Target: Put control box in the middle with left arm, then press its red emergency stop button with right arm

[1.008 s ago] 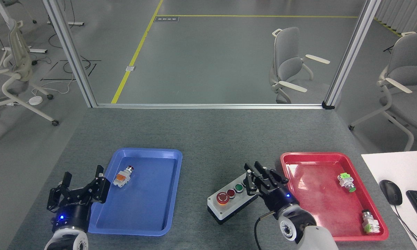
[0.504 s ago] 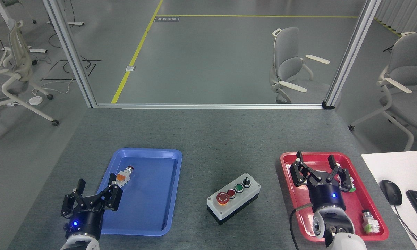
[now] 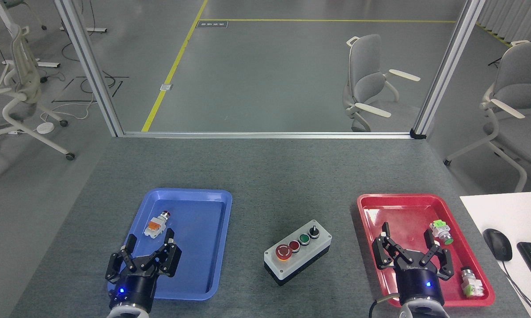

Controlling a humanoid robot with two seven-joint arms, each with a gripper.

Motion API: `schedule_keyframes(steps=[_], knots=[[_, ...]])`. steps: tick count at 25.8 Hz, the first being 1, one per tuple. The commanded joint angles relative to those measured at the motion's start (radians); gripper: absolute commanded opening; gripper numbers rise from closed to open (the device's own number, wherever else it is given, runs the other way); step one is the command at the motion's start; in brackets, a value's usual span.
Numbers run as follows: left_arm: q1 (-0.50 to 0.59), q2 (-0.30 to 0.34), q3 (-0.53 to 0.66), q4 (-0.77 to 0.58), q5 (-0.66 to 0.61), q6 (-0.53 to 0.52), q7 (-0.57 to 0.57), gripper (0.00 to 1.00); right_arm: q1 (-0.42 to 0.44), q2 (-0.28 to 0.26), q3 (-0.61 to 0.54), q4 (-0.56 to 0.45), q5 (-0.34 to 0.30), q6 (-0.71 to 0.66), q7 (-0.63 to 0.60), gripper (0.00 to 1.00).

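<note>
The control box (image 3: 297, 253) lies askew on my bare grey desk (image 3: 270, 185), its red emergency stop button (image 3: 283, 251) nearest me.

The left gripper (image 3: 150, 245) points up and away at the lower left, its fingers (image 3: 130, 247) spread wide, a blue light lit on its wrist. The right gripper (image 3: 409, 236) stands at the lower right, likewise fingers spread and holding nothing, its blue light glowing.
</note>
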Motion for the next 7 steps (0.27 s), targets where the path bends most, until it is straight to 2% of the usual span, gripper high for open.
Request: schedule_keyframes(steps=[1, 7], knots=[[0.000, 0.003, -0.012, -0.002, -0.001, 0.002, -0.007, 0.99, 0.002, 0.005, 0.000, -0.001, -0.001, 0.001, 0.000, 0.99], [0.000, -0.002, -0.012, -0.001, -0.010, 0.040, -0.004, 0.99, 0.000, 0.011, 0.003, 0.000, 0.001, -0.004, 0.000, 0.99]])
